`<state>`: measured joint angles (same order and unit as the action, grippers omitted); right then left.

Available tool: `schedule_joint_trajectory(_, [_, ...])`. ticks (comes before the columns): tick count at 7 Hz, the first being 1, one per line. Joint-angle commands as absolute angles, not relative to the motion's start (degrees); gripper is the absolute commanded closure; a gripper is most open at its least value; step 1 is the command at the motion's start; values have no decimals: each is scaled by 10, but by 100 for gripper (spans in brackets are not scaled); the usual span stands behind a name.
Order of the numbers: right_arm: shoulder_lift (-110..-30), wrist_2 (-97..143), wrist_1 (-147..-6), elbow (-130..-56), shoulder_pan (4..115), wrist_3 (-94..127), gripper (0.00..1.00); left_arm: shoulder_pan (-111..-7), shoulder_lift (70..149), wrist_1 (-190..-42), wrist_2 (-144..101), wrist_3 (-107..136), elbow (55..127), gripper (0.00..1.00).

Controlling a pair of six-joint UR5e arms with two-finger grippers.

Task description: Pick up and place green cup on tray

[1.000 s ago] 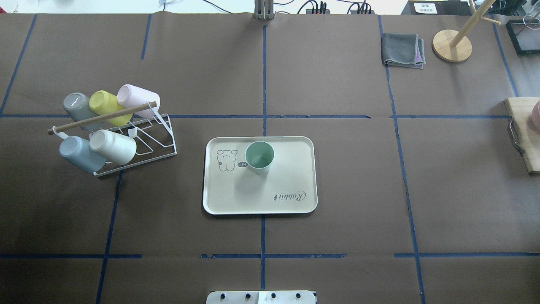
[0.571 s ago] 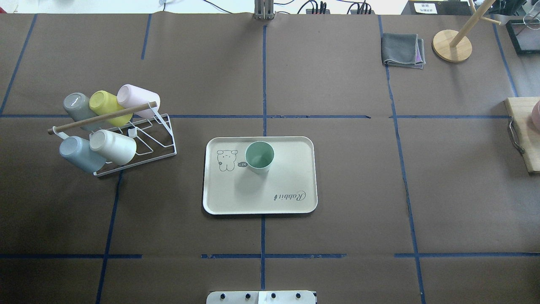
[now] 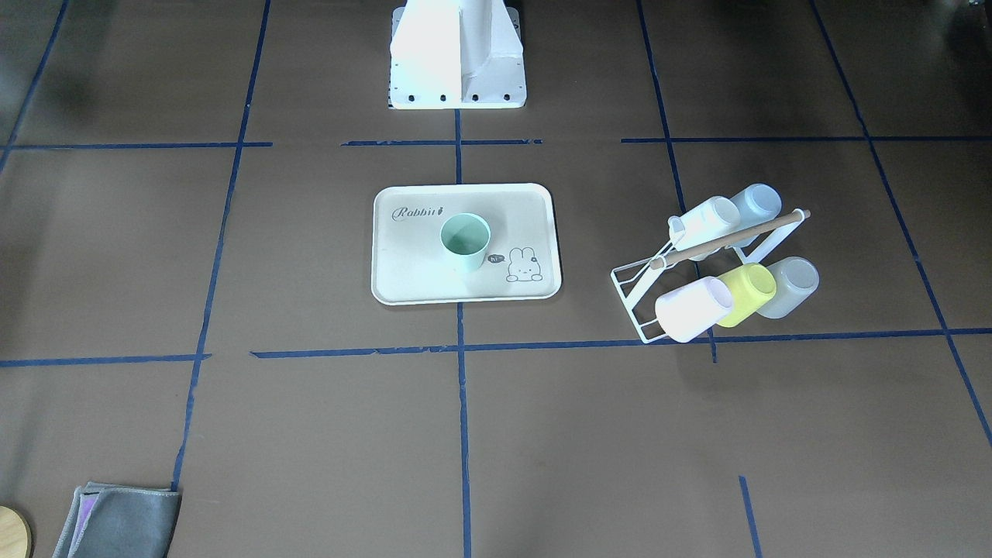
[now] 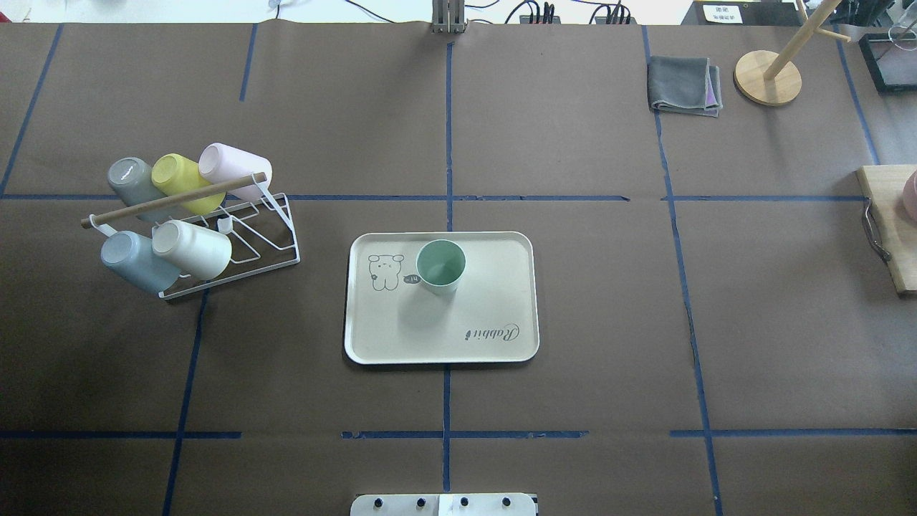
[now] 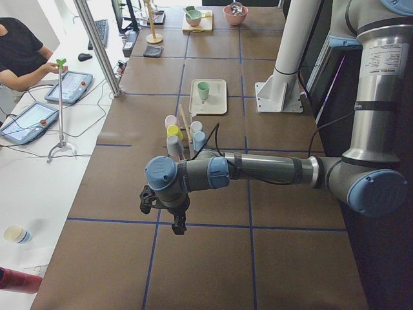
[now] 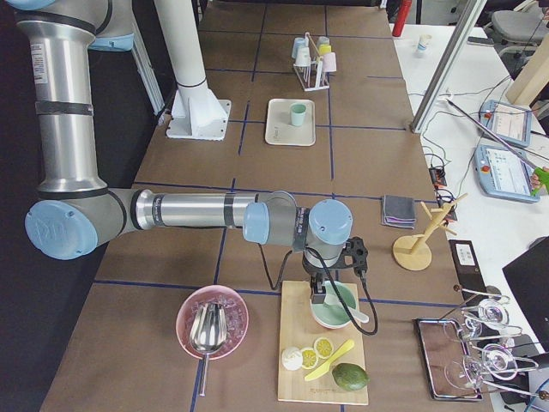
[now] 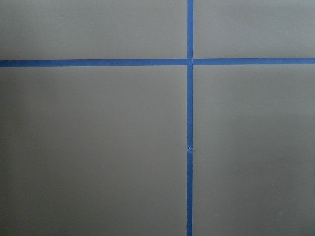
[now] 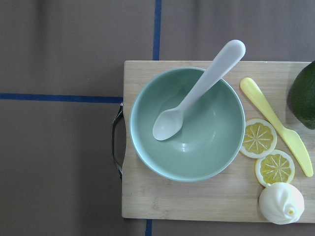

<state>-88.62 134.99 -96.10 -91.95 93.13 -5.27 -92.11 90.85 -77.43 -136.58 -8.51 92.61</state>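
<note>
Left arm [image 5: 258, 169] reached out level and low, left gripper [image 5: 178, 227] pointing down over matte brown paper [image 7: 98, 147] crossed by blue tape [image 7: 189, 196]. Right arm [image 6: 197, 210] also level, right gripper [image 6: 330, 296] pointing down above a glossy green bowl [image 8: 187, 147] on a wooden board [image 8: 197, 206]; how far either claw gaped could not be told. Green cup [image 4: 440, 266], smooth pale mint plastic, tapered and handleless, stood upright, mouth up, on the cream round-cornered, raised-rim tray [image 4: 501, 315] beside its bunny drawing [image 4: 385, 272], well apart from both grippers.

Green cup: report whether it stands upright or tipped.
Upright. The green cup stands on the tray, open mouth facing up, inside visibly empty.
</note>
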Motion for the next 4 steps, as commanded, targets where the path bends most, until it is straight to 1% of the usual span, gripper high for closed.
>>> schedule_joint_trajectory(1, [-884, 1333, -962, -918, 932, -43, 0, -921, 910, -775, -1366, -84, 925, 0])
schedule_joint_trajectory(4, [-884, 1333, -962, -918, 933, -42, 0, -921, 910, -775, -1366, -83, 926, 0])
